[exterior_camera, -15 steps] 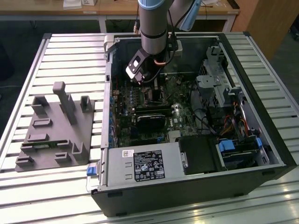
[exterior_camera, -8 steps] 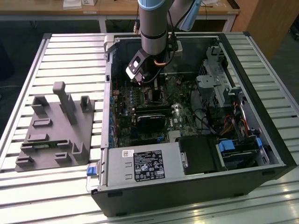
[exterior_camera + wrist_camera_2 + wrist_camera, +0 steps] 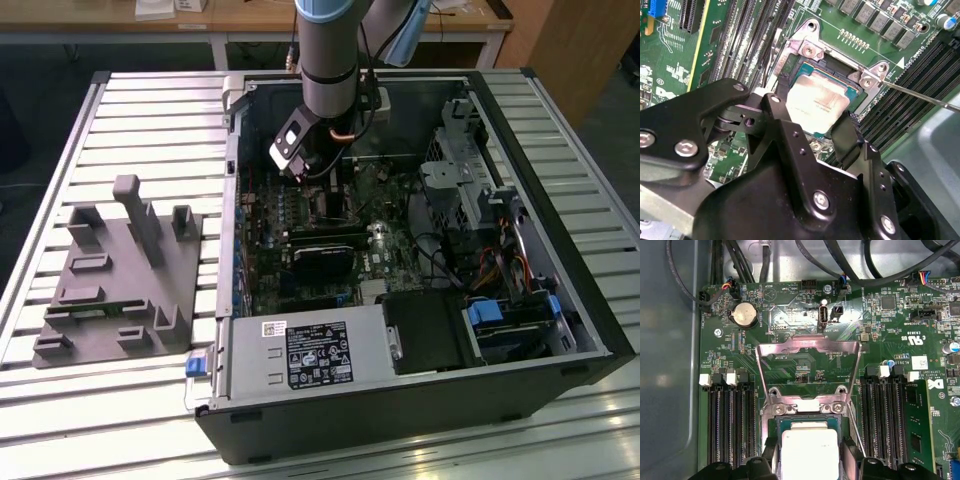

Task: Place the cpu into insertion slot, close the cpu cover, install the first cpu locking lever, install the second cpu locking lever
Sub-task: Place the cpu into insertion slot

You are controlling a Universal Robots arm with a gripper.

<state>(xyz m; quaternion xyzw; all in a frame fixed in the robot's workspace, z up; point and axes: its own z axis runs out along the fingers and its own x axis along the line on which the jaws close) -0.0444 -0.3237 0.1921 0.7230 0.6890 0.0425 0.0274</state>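
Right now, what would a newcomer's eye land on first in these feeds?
The cpu, pale and square, sits between the open fingers of the gripper, right over the insertion slot. In the first wrist view, the cpu cover stands open over the green motherboard.

Pale cpu (image 3: 817, 102) at insertion slot (image 3: 837, 80), cover (image 3: 810, 344) open
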